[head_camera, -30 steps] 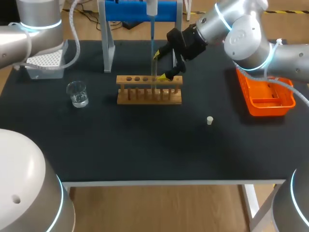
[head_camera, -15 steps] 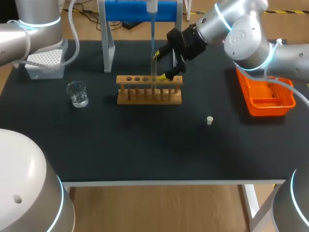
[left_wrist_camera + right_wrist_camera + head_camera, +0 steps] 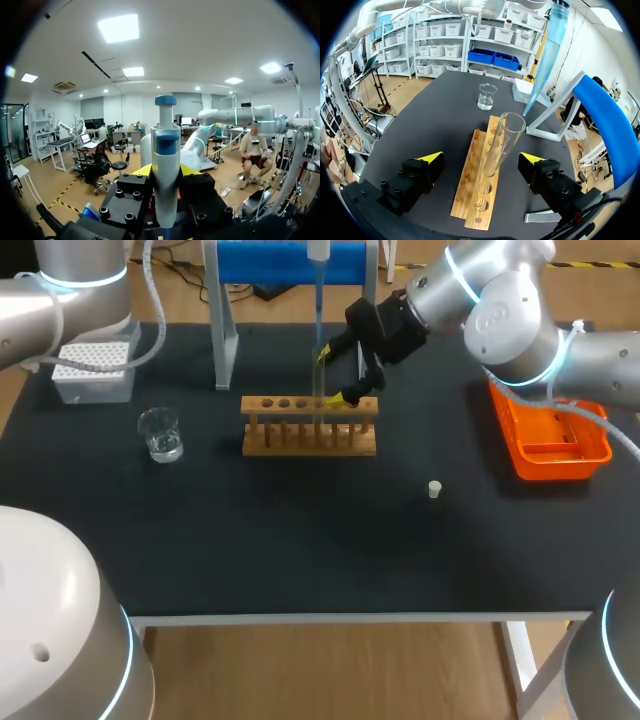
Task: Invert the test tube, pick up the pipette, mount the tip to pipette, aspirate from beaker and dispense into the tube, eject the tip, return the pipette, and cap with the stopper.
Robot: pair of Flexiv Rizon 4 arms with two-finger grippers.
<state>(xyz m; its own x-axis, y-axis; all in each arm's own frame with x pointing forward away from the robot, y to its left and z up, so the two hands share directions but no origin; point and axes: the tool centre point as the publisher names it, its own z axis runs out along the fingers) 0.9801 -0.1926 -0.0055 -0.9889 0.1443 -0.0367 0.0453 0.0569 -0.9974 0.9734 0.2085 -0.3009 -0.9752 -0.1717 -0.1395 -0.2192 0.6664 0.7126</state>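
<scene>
Pipette [image 3: 165, 150] clamped in left claw [image 3: 167, 171]

Your right gripper [image 3: 337, 376] at twelve o'clock, fingers apart beside the tube [image 3: 320, 386] in the rack [image 3: 310, 435], pipette [image 3: 316, 280] above, beaker [image 3: 160, 434] at nine, stopper [image 3: 434, 489] at four, basket [image 3: 520, 455] at three.

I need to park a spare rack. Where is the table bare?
The front strip of the table is bare, from the beaker and rack to the near edge; only the stopper sits there. Crowded at the rack: right tool, test tube, pipette.
</scene>
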